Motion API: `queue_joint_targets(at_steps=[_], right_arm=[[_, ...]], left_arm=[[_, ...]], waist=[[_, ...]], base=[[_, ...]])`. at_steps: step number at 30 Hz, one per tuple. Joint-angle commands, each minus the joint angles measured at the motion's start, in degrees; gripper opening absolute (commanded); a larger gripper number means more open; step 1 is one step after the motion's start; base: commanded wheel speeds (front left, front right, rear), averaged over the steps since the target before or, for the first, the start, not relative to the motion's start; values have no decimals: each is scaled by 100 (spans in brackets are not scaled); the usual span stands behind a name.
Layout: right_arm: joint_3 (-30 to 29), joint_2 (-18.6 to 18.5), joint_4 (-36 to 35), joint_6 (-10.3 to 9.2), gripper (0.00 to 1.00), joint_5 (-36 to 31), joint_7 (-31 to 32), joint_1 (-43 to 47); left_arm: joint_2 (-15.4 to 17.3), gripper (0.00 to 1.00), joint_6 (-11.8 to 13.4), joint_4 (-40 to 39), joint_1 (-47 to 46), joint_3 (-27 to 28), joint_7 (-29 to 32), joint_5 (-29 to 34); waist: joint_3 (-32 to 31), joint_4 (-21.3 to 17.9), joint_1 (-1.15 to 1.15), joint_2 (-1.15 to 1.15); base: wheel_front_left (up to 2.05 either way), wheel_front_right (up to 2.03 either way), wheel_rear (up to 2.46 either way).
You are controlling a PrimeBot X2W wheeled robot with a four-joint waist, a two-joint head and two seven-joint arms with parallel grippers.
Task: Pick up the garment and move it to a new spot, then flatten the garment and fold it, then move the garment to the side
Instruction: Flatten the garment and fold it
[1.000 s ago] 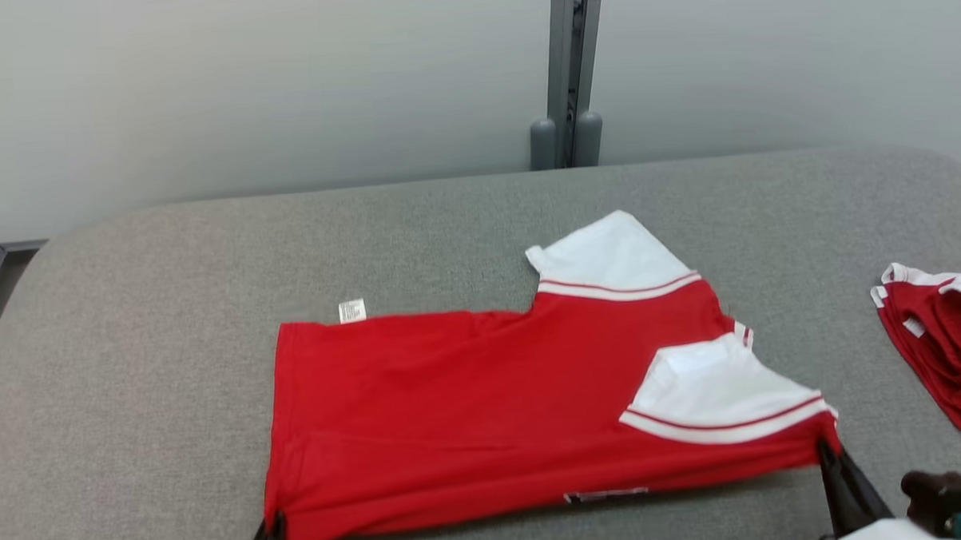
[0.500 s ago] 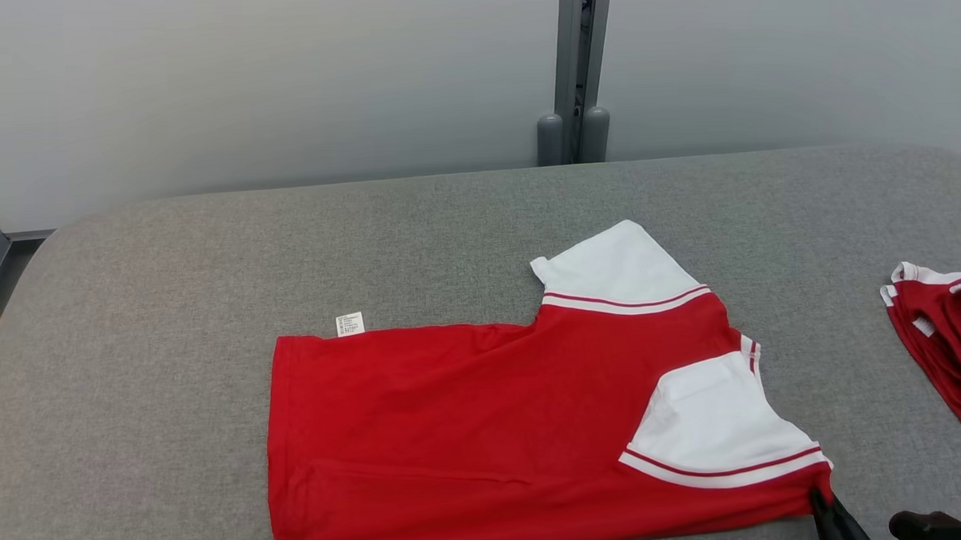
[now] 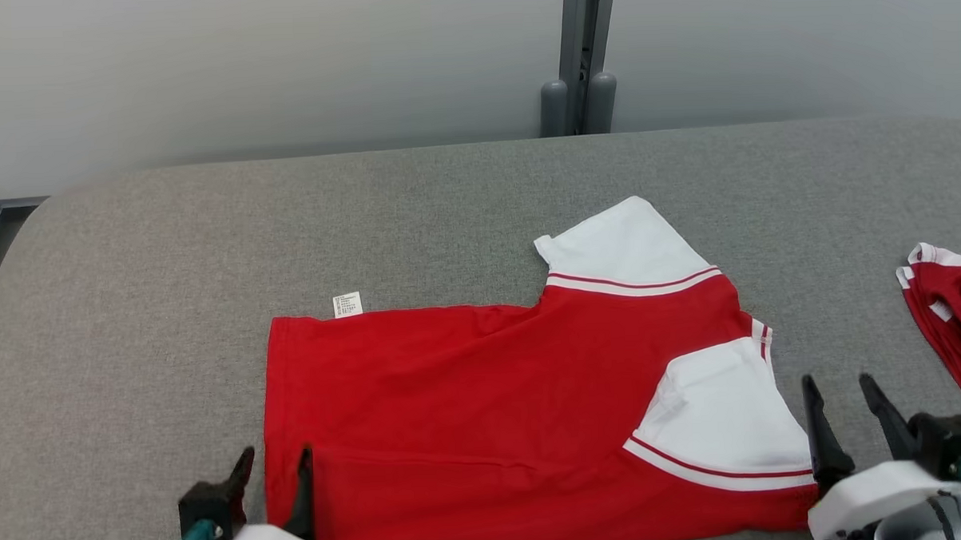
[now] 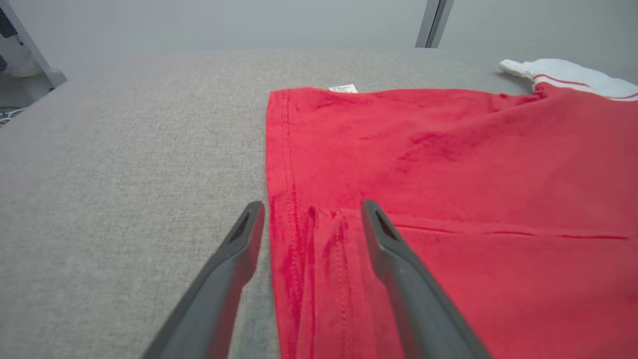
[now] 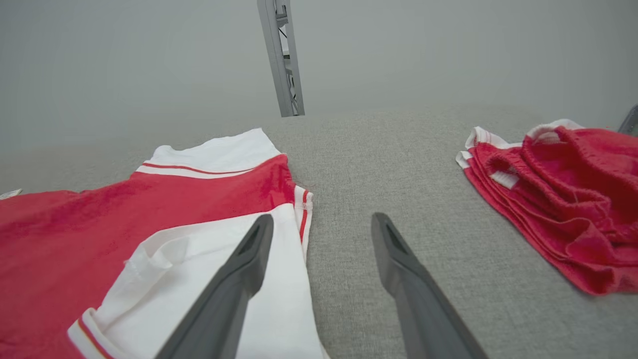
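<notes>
The garment [image 3: 469, 414], a red shirt with white sleeves, lies folded lengthwise on the grey table [image 3: 168, 257], sleeves toward the right. My left gripper [image 3: 278, 457] stands open at the garment's near left corner, its fingers straddling the hem [image 4: 294, 224] with nothing held. My right gripper [image 3: 840, 385] is open just past the garment's right end, beside the near white sleeve [image 5: 209, 279], also empty. In the right wrist view one finger [image 5: 249, 259] hangs over that sleeve and the other over bare table.
A pile of red and white clothes [image 3: 954, 325] lies at the table's right edge, also seen in the right wrist view [image 5: 558, 189]. A grey post [image 3: 581, 59] rises behind the table against a pale wall. A small white care label [image 3: 347, 304] sticks out at the shirt's far hem.
Both grippers have let go of the garment's near edge and opened, now showing more fully in the head view. The garment now lies flat. The head camera has shifted a little.
</notes>
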Motion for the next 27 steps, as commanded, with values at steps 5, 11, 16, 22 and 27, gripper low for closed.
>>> queue_joint_targets(at_steps=[5, 11, 16, 22, 27], right_arm=[[87, -89, -23, -1, 100, -160, 7, -610], [328, -152, 131, -2, 100, -295, 7, -1362], [534, -176, 392, -2, 100, -333, 7, -1786], [781, -234, 796, -2, 100, -379, 7, -2339], [1022, -270, 1359, -2, 100, -328, 14, -2851]], left_arm=[[143, 100, -25, 398, -799, 39, 1, 173], [279, 100, -121, 1487, -2039, 29, 109, 163], [351, 100, -271, 2079, -2798, -82, 384, 158], [331, 100, -401, 2619, -3422, -182, 788, 86], [309, 100, -466, 2954, -3786, -260, 1025, 47]], waist=[[260, 34, 0, 0], [556, 45, 0, 0], [726, 54, 0, 0], [906, 35, 0, 0], [1062, 3, 0, 0]], base=[[0, 0, 0], [0, 0, 0], [0, 0, 0], [0, 0, 0], [0, 0, 0]])
